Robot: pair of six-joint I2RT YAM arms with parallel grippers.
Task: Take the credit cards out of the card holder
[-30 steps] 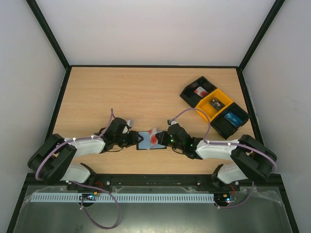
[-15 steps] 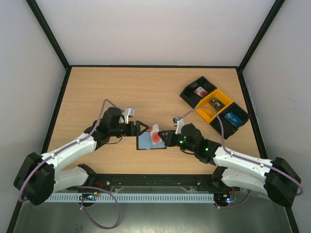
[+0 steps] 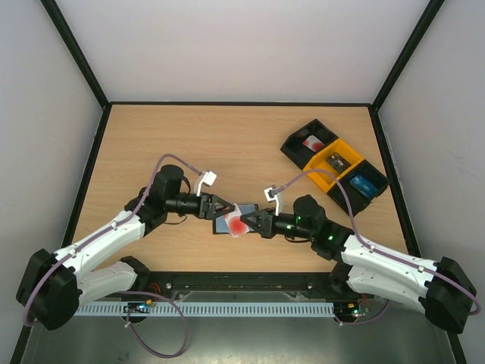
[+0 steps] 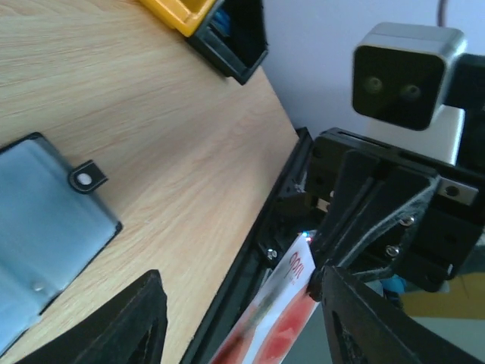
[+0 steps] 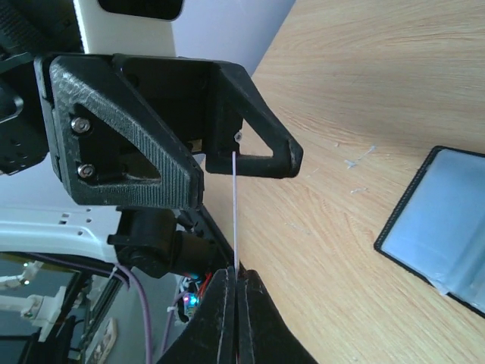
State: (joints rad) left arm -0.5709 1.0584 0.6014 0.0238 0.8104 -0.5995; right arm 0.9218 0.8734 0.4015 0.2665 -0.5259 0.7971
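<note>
The card holder (image 3: 225,221) lies open on the table, showing its pale blue sleeve; it also shows in the left wrist view (image 4: 38,243) and the right wrist view (image 5: 447,227). My right gripper (image 3: 254,222) is shut on a credit card (image 3: 240,224) with a red mark and holds it well above the holder. In the right wrist view the card (image 5: 234,212) is edge-on in the shut gripper (image 5: 236,277). My left gripper (image 3: 222,206) is open; the card (image 4: 284,318) reaches between its fingers (image 4: 371,326), its far edge against one of them.
A row of three open bins, black, yellow and black (image 3: 333,163), stands at the back right with small items inside. Its end (image 4: 235,38) shows in the left wrist view. Black frame rails (image 3: 91,163) edge the table.
The card was sticking out of the holder between both grippers; now the right gripper holds it free above the holder. Both arms rose, and the left gripper opened and swung towards the card.
</note>
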